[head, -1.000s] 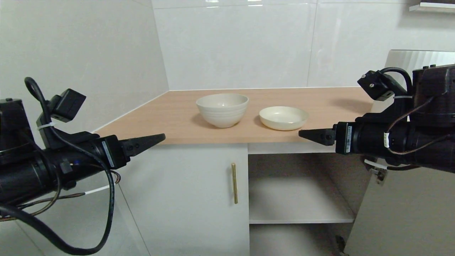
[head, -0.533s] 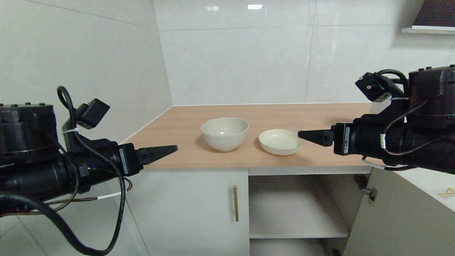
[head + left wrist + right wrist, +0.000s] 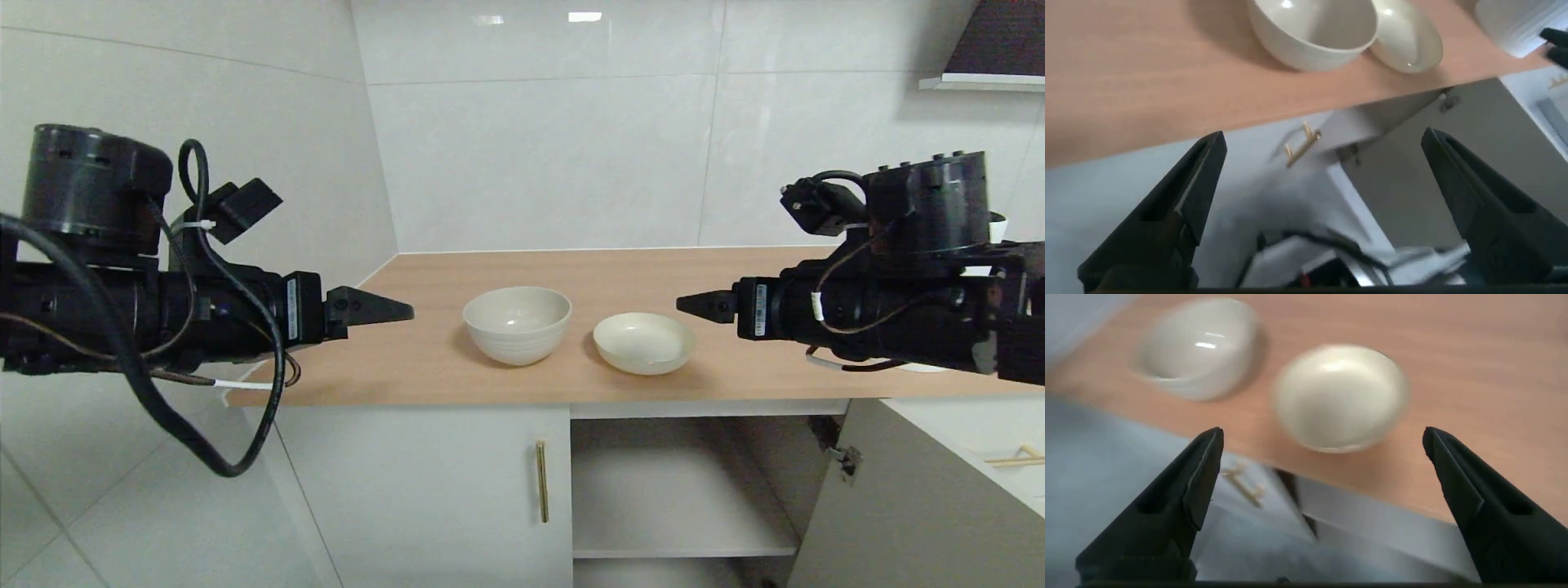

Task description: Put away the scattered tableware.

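Both arms in the air; left gripper [image 3: 395, 309], right gripper [image 3: 692, 305] spread; bowl [image 3: 516, 322], dish [image 3: 644, 343] upright, mouths up.

Kitchen corner: walls [image 3: 539, 147] clad in large glossy white tiles at the back and on the left side, two ceiling-light reflections [image 3: 584, 16] near the top of the back wall, and the edge of a dark range hood [image 3: 1000, 41] at upper right. Light wood-grain countertop [image 3: 424, 359] running along the back wall into the corner, set over white base cabinets. Closed door [image 3: 424, 490] on the left with a vertical brass handle [image 3: 541, 482]; open compartment [image 3: 686, 457] beside it holding one white shelf [image 3: 686, 539], its door [image 3: 914, 523] swung outward at the right on a metal hinge [image 3: 845, 461].
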Motion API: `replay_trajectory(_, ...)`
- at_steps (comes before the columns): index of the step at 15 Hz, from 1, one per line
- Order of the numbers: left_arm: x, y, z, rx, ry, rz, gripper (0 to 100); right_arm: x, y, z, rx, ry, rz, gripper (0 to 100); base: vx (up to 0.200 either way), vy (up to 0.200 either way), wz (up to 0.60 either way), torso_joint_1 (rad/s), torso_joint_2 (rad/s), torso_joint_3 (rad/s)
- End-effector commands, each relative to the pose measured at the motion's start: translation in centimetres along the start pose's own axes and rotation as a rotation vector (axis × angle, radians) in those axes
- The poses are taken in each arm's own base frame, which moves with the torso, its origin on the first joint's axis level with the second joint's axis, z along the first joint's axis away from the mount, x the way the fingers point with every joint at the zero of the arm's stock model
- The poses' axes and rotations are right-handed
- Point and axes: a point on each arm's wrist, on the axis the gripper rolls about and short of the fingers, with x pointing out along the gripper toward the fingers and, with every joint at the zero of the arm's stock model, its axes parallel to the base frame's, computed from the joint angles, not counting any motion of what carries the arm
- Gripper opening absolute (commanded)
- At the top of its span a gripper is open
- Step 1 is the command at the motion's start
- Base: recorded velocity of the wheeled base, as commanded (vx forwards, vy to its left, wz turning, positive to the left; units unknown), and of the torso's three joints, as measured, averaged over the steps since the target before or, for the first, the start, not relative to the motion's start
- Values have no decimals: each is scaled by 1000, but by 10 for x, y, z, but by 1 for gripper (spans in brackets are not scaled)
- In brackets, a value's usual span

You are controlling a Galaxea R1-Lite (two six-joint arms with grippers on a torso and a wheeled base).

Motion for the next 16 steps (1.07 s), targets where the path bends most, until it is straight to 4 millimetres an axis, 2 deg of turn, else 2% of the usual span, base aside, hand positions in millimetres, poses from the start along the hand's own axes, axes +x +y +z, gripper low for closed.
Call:
replay_trajectory(1,26,0,17,-69,88,12,100,36,-1,1,82,76,-76,100,0,0,0,0,0,0)
replay_trajectory(4,60,-16,29,-347,90,19,100,40,-1,2,95,75,-107,100,0,0,0,17,-2,-1)
replay_trajectory(9,131,-4,20,-356,-27,247,100,45,-2,-2,94,82,-126,100,0,0,0,0,0,0)
replay_trajectory(11,145,-1,17,-350,-54,284,100,45,-3,-2,95,80,-131,100,0,0,0,0,0,0)
replay_trajectory(12,145,-1,17,-350,-54,284,100,45,-3,-2,95,80,-131,100,0,0,0,0,0,0)
replay_trajectory(13,156,-1,12,-344,-47,288,100,45,-2,-3,94,82,-130,100,0,0,0,0,0,0)
replay_trajectory(16,161,1,10,-345,-42,290,100,44,-2,-2,96,80,-130,100,0,0,0,0,0,0)
